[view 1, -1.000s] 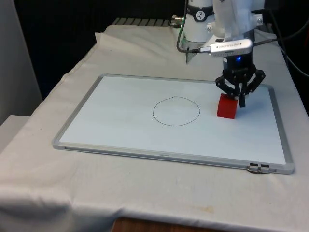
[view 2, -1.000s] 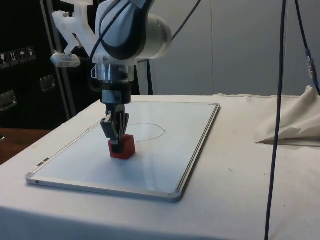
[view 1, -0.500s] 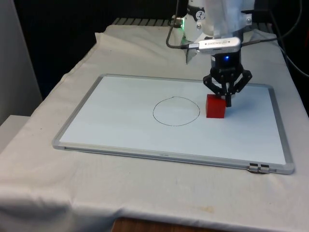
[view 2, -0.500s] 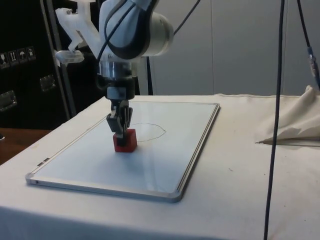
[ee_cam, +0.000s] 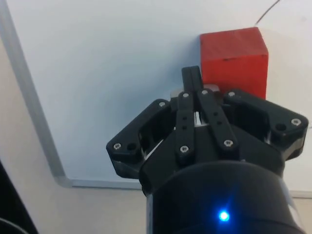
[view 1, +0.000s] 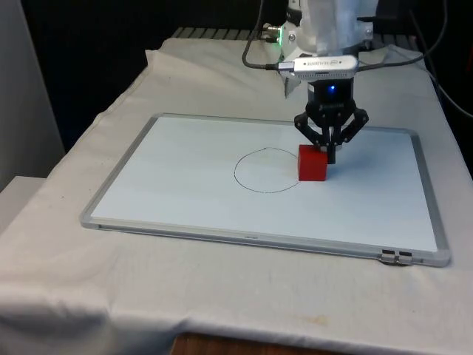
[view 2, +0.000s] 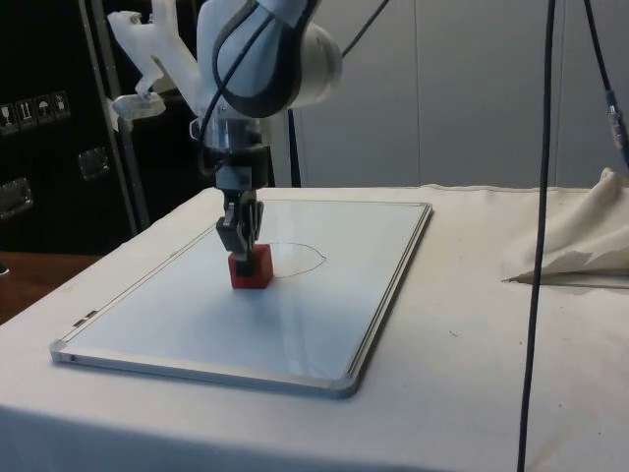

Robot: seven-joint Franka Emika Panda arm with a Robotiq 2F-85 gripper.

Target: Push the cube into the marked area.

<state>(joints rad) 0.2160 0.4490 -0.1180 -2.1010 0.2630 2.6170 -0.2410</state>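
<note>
The gripper (view 1: 330,157) is down low on the whiteboard (view 1: 185,185), its two fingers pressed together with nothing between them, and the red cube (view 1: 312,163) sits right against their tips on the front view's left of the claw. In the wrist view the closed fingertips (ee_cam: 191,78) meet the cube (ee_cam: 234,56) at one side face near a corner, and they look to be touching, though the contact line itself is hard to make out. From the side view the gripper (view 2: 241,254) stands upright just in front of the cube (view 2: 251,266). The cube is a plain red block with flat faces and crisp edges, resting flat on the board. It lies at the drawn circle (view 1: 259,177), on the rim at the front view's right, partly over the line. The whiteboard has a silver frame and lies on the table (view 1: 222,296) with its white cloth. A crumpled fold of cloth (view 2: 575,241) lies well apart from the board in the side view.
</note>
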